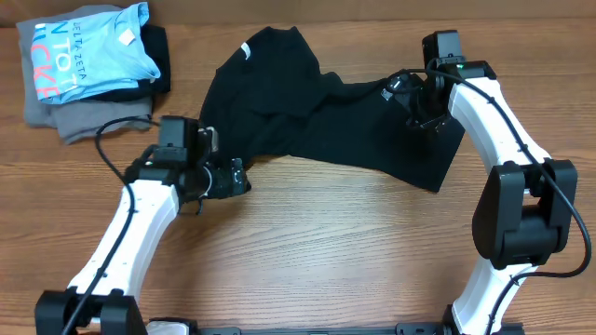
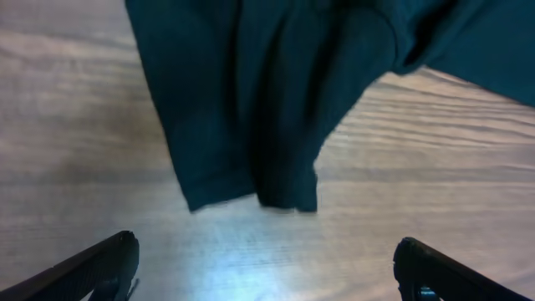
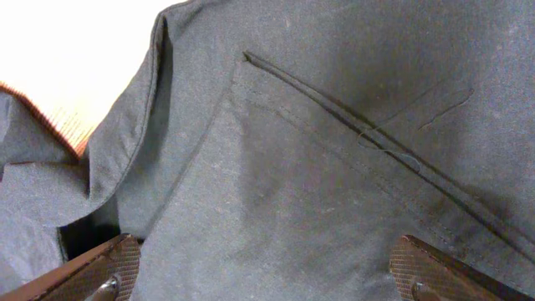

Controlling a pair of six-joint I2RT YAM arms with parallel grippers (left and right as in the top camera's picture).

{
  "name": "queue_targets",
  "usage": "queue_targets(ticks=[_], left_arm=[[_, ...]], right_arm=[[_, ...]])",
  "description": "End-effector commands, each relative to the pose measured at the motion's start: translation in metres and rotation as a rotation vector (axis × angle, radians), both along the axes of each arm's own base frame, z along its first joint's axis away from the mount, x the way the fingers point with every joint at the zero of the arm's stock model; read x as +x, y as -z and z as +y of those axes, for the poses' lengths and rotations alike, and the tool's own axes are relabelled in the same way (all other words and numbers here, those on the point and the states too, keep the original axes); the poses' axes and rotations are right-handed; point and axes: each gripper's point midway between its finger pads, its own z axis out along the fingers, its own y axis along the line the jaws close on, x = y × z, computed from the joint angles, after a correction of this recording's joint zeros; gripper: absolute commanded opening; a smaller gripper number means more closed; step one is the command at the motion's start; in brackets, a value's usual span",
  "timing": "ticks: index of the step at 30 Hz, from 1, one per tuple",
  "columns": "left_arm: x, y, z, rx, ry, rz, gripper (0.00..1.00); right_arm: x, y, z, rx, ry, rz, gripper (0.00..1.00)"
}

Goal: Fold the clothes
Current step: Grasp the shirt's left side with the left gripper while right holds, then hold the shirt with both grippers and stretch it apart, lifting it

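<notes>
The black T-shirt (image 1: pixel 317 112) lies unfolded and rumpled on the wooden table (image 1: pixel 326 242), and I place everything else from it. Its small white neck label (image 1: pixel 245 50) shows at the shirt's far left corner, and the cloth runs from there in loose creases down to a wide skirt at the shirt's right end.

My left claw (image 1: pixel 244 177) sits just beside the shirt's near left edge, over bare wood. Its two fingers stand spread wide with nothing between them. From my left wrist, that claw (image 2: pixel 266 242) faces a bunched flap of the T-shirt (image 2: pixel 267 109), which ends short of my fingertips with a strip of table (image 2: pixel 418 167) in between, so cloth and claw are apart.

My right claw (image 1: pixel 410 93) hangs over the shirt's right part, above the fabric itself. It (image 3: pixel 263 242) too is spread wide and grips nothing. Below it the T-shirt (image 3: pixel 334 150) fills the view, with a stitched hem seam (image 3: pixel 359 125) crossing at a slant. I cannot tell whether my fingertips touch the cloth.

Well to the left of the T-shirt lies a light-blue shirt (image 1: pixel 88 51) with white lettering, stacked on a grey garment (image 1: pixel 84 119)
</notes>
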Motion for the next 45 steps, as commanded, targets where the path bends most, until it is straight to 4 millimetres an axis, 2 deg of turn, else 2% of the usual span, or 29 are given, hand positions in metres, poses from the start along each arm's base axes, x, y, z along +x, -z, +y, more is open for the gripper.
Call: queue_targets(ticks=[1,4,10,15,16,17,18,19,21,22,26,34,40,45], left_arm=[[0.019,0.007,-0.003,0.088,0.005,-0.035,1.00],[0.029,0.019,-0.011,0.111,0.023,-0.052,1.00],[0.035,0.046,-0.006,0.166,0.011,-0.016,1.00],[0.036,0.050,-0.006,0.170,0.011,-0.010,1.00],[0.037,0.048,-0.006,0.169,0.011,-0.016,0.94],[0.039,0.047,-0.006,0.168,0.011,-0.023,0.64],[0.041,0.046,-0.007,0.166,0.010,-0.029,0.45],[0.042,0.046,-0.007,0.165,0.009,-0.035,0.39],[0.044,0.044,-0.008,0.163,0.008,-0.043,0.36],[0.045,0.044,-0.008,0.163,0.008,-0.044,0.32],[0.045,0.044,-0.008,0.163,0.009,-0.043,0.05],[0.043,0.031,-0.008,0.170,0.013,-0.005,0.04],[0.029,0.029,-0.002,0.200,0.014,0.067,0.04],[0.022,0.031,-0.001,0.205,0.017,0.094,0.04]], right_arm=[[0.001,0.001,-0.002,-0.004,0.008,-0.003,1.00],[0.001,0.001,-0.002,-0.005,0.008,-0.003,1.00],[0.001,0.001,-0.004,-0.021,-0.017,-0.006,1.00],[0.003,0.001,-0.004,-0.024,-0.016,-0.013,1.00],[0.003,0.001,-0.004,-0.024,-0.016,-0.014,1.00],[0.003,0.001,-0.004,-0.024,-0.016,-0.015,1.00],[0.003,0.001,-0.004,-0.025,-0.016,-0.015,1.00],[0.003,0.001,-0.004,-0.025,-0.016,-0.016,1.00],[0.003,0.001,-0.004,-0.025,-0.016,-0.016,1.00],[0.003,0.001,-0.004,-0.025,-0.015,-0.016,1.00],[0.004,0.001,-0.005,-0.028,-0.014,-0.017,1.00],[0.009,-0.001,-0.004,-0.025,-0.015,-0.039,1.00],[0.039,-0.017,0.009,-0.010,-0.153,-0.203,1.00],[0.058,-0.023,-0.001,-0.074,-0.126,-0.281,0.98]])
